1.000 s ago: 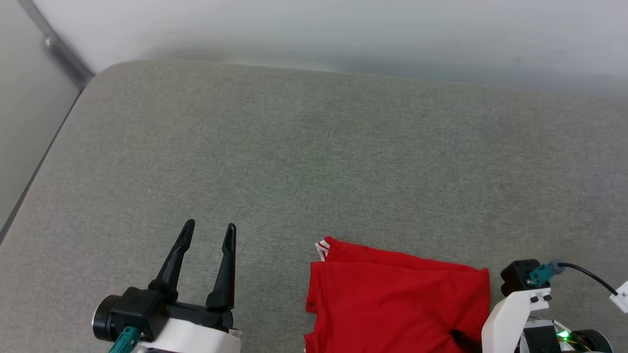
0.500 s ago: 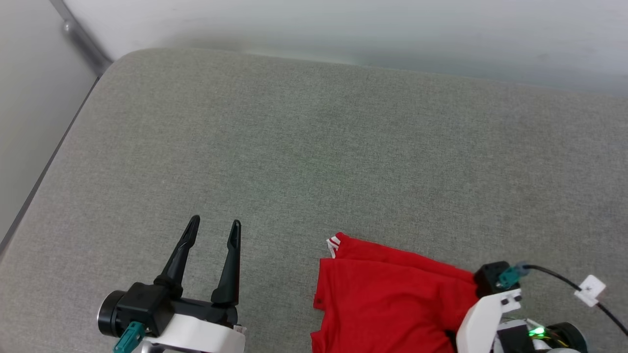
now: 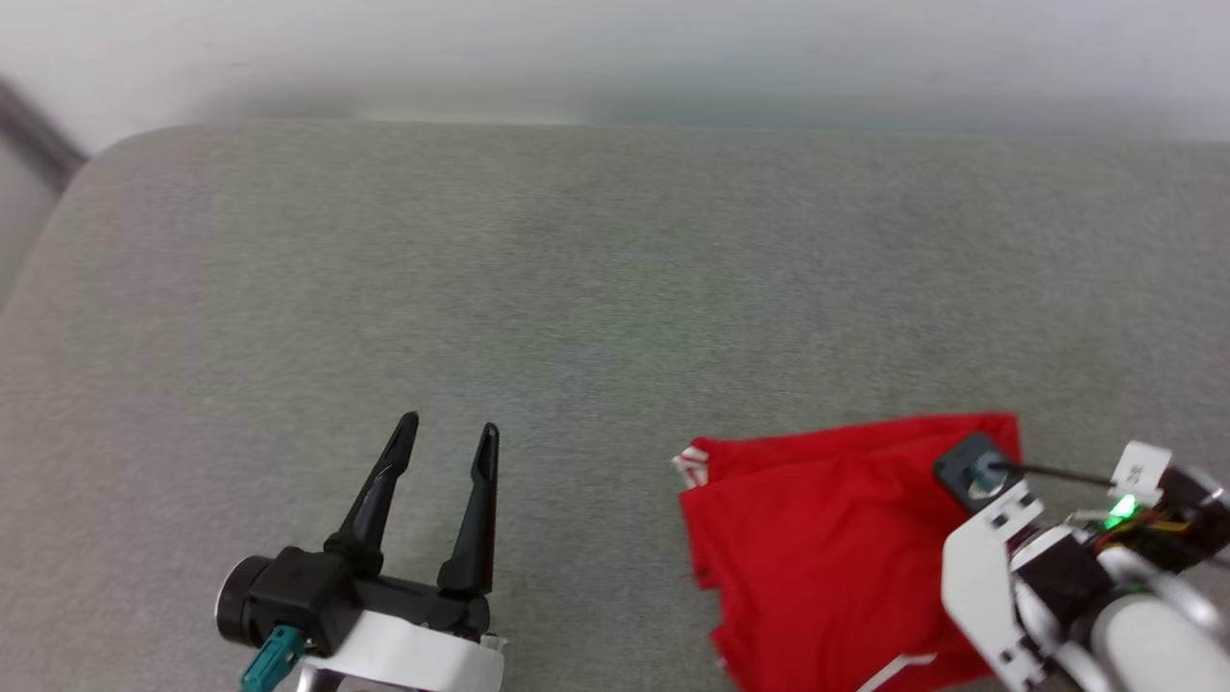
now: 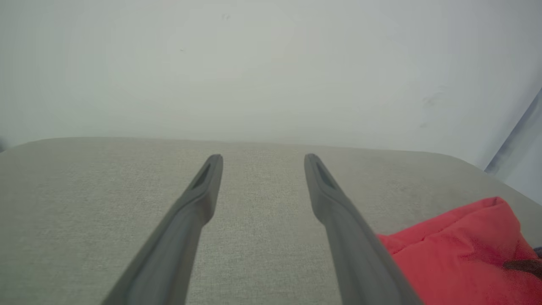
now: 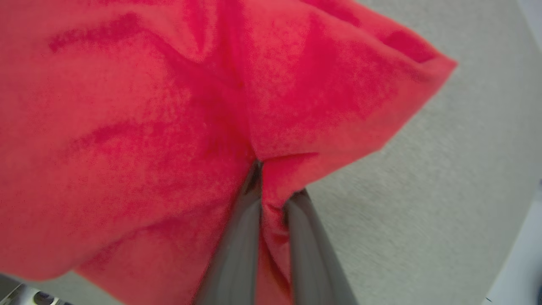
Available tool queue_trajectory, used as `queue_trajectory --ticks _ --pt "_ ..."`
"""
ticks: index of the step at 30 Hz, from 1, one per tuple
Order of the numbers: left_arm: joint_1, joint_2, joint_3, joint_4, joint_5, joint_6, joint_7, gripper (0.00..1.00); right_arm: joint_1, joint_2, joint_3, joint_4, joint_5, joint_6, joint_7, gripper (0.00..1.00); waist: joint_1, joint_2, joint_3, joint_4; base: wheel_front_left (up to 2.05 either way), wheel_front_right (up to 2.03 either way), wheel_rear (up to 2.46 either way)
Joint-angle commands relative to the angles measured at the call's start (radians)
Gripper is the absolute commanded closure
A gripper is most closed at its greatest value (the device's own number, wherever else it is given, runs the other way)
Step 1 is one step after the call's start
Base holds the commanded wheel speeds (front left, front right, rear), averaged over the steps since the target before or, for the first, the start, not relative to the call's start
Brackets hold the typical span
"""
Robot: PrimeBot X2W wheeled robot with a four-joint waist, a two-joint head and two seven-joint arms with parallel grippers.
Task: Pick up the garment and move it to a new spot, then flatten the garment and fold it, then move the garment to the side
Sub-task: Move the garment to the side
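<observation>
The garment [image 3: 826,538] lies folded on the grey cushion at the lower right, its plain red side up. A bit of striped trim [image 3: 690,464] shows at its left corner. My right gripper [image 5: 273,186] is shut on a pinched fold of the red cloth near the garment's right edge. In the head view its fingers are hidden under the white wrist [image 3: 995,567]. My left gripper [image 3: 447,434] hovers open over bare cushion, well left of the garment, with nothing between its fingers. The left wrist view has the garment [image 4: 457,254] at its lower right.
The grey cushion [image 3: 577,288] stretches wide to the back and left, with a rounded corner at the far left. A pale wall [image 3: 615,48] rises behind it. A black cable [image 3: 1052,473] and a white tag [image 3: 1137,464] hang off my right wrist.
The head view has turned. My right gripper has pulled the garment to the right, away from the left gripper, and its right corner has swung toward the back. The left gripper stays open.
</observation>
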Motion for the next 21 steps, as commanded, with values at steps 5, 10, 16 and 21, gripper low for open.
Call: queue_trajectory --ticks 5,10,16,21 --pt "-0.094 0.0 -0.038 -0.034 -0.007 -0.002 -0.002 0.0 -0.105 -0.227 0.007 -0.046 0.004 -0.001 0.006 1.0 -0.0001 0.0 0.121 -0.174 0.0 0.0 0.0" --pt "-0.179 0.038 -0.082 -0.062 0.017 -0.002 -0.002 0.0 -0.153 -0.363 -0.058 -0.012 0.008 -0.002 -0.075 1.0 -0.0001 0.0 0.227 -0.273 0.0 0.0 0.0" --pt "-0.232 0.074 -0.108 -0.097 0.032 -0.002 -0.002 0.0 -0.195 -0.397 -0.144 0.08 -0.021 -0.002 -0.172 1.0 -0.0001 0.0 0.314 -0.32 0.0 0.0 0.0" --pt "-0.277 0.1 -0.131 -0.125 0.042 -0.002 -0.002 0.0 -0.222 -0.429 -0.232 0.198 -0.058 -0.002 -0.262 1.0 -0.0001 0.0 0.38 -0.316 0.0 0.0 0.0"
